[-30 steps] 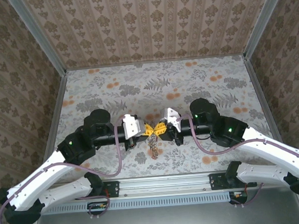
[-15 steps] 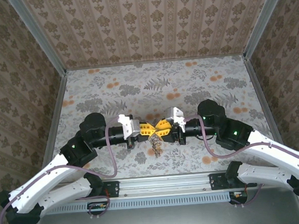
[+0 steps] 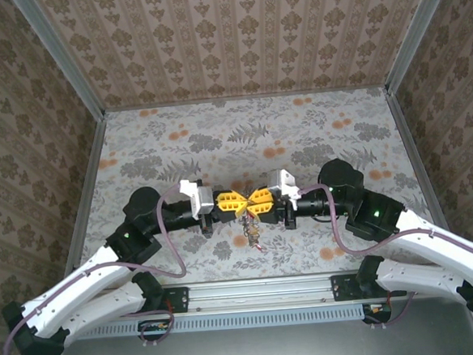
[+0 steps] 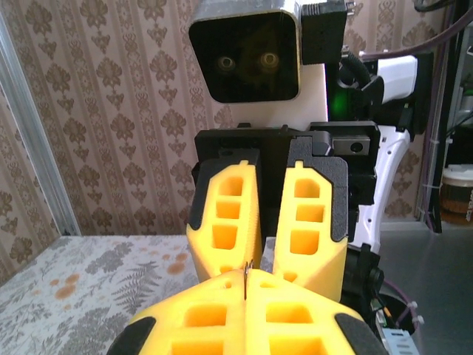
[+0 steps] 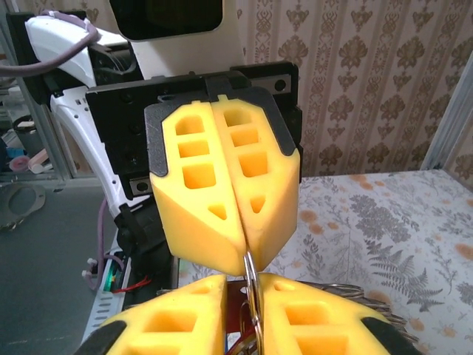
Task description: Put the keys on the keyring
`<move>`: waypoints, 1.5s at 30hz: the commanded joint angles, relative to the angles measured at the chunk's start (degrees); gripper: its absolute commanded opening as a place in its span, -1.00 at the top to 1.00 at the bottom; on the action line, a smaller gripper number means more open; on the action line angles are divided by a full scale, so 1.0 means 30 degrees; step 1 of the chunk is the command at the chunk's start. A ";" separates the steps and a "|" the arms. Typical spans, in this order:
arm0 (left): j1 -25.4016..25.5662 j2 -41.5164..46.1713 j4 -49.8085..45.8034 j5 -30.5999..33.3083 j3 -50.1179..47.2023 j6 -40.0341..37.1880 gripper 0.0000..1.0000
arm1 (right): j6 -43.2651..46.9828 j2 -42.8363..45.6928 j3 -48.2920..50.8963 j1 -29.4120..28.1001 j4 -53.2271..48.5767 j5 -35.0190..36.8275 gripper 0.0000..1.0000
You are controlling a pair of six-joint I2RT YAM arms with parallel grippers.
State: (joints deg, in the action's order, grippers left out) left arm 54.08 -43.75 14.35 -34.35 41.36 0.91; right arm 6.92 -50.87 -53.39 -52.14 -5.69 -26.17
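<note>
The keyring [image 3: 252, 227] is held above the flower-printed surface [image 3: 315, 139], under the meeting tips of both grippers; its thin, dark linked chain hangs with the long axis toward the near edge; the left gripper [image 3: 238, 200] is closed on its wire; the right gripper [image 3: 256, 198] is seen slightly parted around that wire, its hold not discernible.

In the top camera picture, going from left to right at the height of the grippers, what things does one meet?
left arm → left gripper → keyring → right gripper → right arm
</note>
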 commanded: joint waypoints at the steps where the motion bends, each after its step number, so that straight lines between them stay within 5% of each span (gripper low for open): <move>1: -0.0291 0.0492 0.2916 0.0066 -0.0087 0.1048 1.00 | -0.0284 0.0298 0.0318 0.0040 0.0667 -0.0250 0.78; 4: -0.0351 0.0466 0.2212 -0.0045 0.0246 0.0966 1.00 | -0.0358 0.0417 0.0275 0.0106 0.0617 0.0510 1.00; 10: -0.0331 0.0183 -0.4602 0.0352 0.3239 -0.1102 1.00 | -0.0101 0.0511 -0.0075 0.0213 -0.0135 0.2263 1.00; 15: 0.0561 -0.1729 -1.3261 0.3084 0.7756 -0.4135 0.59 | 0.0390 0.0265 -0.0454 0.0232 -0.0999 0.3779 1.00; 19: 0.1302 -0.3094 -1.6392 0.4676 0.9721 -0.5437 0.49 | 0.0512 0.0055 -0.0578 0.0198 -0.1192 0.3613 1.00; 45: 0.1762 -0.5189 -1.7757 0.5043 1.0089 -0.6608 0.35 | 0.0730 -0.0851 -0.1103 -0.0075 -0.1910 0.1513 1.00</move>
State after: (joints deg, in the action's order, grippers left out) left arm 58.85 -58.96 -36.47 -19.44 70.87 -17.02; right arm 8.71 -53.89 -53.95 -51.92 -13.15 -19.79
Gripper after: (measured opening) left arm 0.324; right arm 0.065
